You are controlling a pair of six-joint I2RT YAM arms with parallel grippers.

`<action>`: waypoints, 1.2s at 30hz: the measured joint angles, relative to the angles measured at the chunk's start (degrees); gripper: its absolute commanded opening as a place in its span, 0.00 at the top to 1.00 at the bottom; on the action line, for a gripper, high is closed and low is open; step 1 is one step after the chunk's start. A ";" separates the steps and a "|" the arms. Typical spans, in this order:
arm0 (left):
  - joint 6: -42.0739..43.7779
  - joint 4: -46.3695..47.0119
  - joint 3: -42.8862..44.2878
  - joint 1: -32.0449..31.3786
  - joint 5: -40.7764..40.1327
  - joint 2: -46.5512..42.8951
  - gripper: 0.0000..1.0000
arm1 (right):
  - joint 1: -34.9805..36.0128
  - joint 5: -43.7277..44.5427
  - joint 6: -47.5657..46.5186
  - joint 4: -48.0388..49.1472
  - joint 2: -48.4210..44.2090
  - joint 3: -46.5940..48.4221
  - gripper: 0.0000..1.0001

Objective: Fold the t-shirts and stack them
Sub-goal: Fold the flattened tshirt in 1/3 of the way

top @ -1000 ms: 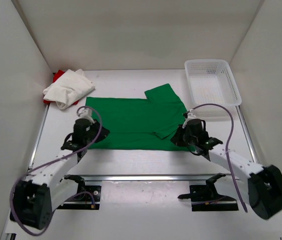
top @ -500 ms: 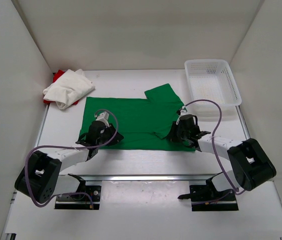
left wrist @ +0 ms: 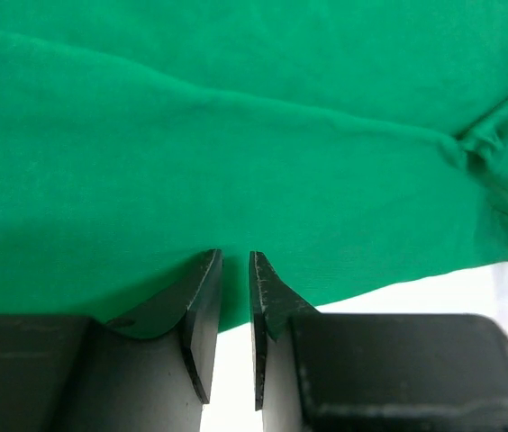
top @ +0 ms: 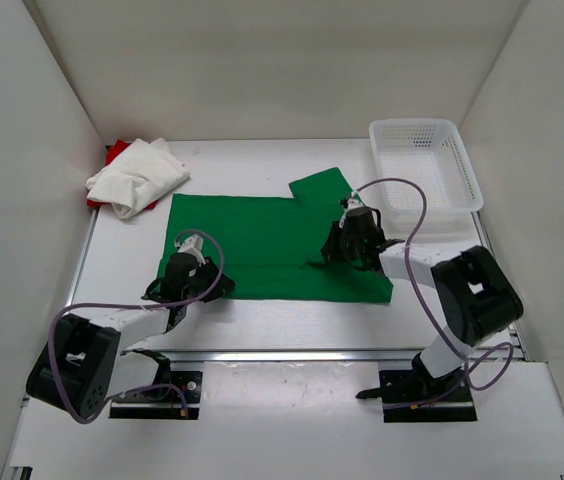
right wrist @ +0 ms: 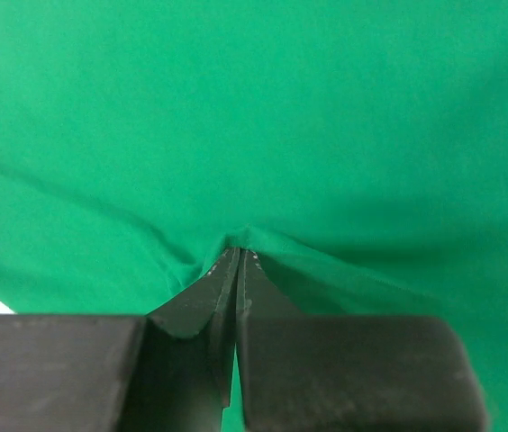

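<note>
Mesh basket (top: 414,123) and heaped off-white t-shirt (top: 138,176) flank green t-shirt (top: 257,240); low right pincer (right wrist: 238,257) pinches its fold, left pincer (left wrist: 236,263) slightly parted

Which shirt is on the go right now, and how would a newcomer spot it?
On the table, look at the middle, between the basket at the far right corner and the cloth pile at the far left. The green shirt lies there. It alone is spread flat; the off-white shirt and the red shirt are bunched together.
</note>
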 measured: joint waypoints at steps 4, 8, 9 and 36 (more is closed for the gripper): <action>-0.02 -0.42 0.00 -0.37 0.02 -1.92 0.70 | -0.48 -1.14 0.42 0.02 5.84 9.77 1.00; -0.26 -1.22 0.00 -0.61 0.00 -4.42 0.69 | -0.09 -0.59 -0.90 -0.44 6.93 16.68 1.00; -0.28 -1.49 0.00 -0.70 -0.02 -5.25 0.69 | 0.22 0.20 -1.49 -0.87 5.99 16.83 0.98; -1.29 2.60 2.95 -7.08 -0.72 2.71 0.69 | -3.43 2.84 -3.93 -6.25 4.59 7.02 1.00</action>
